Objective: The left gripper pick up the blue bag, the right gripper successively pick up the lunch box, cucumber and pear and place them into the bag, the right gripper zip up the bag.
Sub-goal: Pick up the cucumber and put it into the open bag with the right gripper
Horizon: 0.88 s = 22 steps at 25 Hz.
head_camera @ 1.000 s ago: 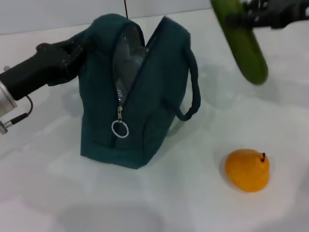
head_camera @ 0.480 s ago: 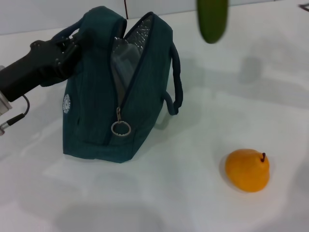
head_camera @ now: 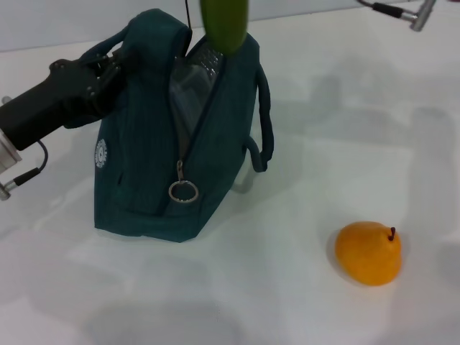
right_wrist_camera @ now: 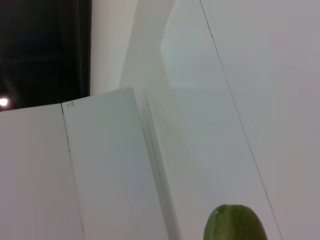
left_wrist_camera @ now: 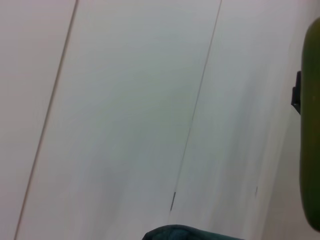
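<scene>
A: Change since half a second ago: the cucumber [head_camera: 224,25] has moved from right of the blue bag [head_camera: 180,136] to hang upright over its open mouth, tip at the zip gap. Bag barely shifted.

B: Meaning?

A: Probably the lowering step comes next; the lunch box isn't visible, perhaps inside already. The pear [head_camera: 369,252] waits on the desk [head_camera: 302,302], well apart from the bag.

B: Arm poses?

A: The left gripper [head_camera: 108,68] reaches in level from the left, jaws clamped on the bag's near top edge, holding it up. The right gripper is out of frame above; its jaws are closed on the cucumber.
</scene>
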Motion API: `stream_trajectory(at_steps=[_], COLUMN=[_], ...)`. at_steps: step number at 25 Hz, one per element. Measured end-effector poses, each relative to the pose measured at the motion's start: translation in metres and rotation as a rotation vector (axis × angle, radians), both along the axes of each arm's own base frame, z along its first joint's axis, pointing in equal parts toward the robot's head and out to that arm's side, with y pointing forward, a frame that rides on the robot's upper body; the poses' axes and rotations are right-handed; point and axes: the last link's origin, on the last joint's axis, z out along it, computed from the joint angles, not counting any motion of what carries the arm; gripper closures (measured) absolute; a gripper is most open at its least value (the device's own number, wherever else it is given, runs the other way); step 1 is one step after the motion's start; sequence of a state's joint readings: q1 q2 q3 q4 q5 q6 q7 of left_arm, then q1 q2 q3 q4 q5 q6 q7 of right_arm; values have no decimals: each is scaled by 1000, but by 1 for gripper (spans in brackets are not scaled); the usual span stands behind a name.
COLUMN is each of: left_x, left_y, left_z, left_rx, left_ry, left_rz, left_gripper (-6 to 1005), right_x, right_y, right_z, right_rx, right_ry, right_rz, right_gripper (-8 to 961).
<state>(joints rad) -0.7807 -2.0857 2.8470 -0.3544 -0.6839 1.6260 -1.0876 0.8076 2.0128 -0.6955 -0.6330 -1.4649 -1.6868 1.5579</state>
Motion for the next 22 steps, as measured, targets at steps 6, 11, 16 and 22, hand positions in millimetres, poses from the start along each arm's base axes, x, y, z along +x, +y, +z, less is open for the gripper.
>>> stream_trajectory(at_steps=[6, 11, 16, 22], left_x=[1, 2, 4, 5], left_y=[1, 1, 1, 2], left_z=[0, 0, -3, -3], left_rx=[1, 5, 8, 9], left_ry=[-1, -5, -8, -8], left_rz=[-2, -5, -15, -15], left_gripper=[946, 946, 946, 946], right_x=[0, 6, 23, 32], right_y=[-3, -8, -15, -20], right_z=[-23, -47, -69, -74], right_rx=[-22, -26, 40, 119], right_ry=[-36, -106, -130, -82], right_rz=[30, 44, 52, 48], right_gripper=[365, 363, 360, 358])
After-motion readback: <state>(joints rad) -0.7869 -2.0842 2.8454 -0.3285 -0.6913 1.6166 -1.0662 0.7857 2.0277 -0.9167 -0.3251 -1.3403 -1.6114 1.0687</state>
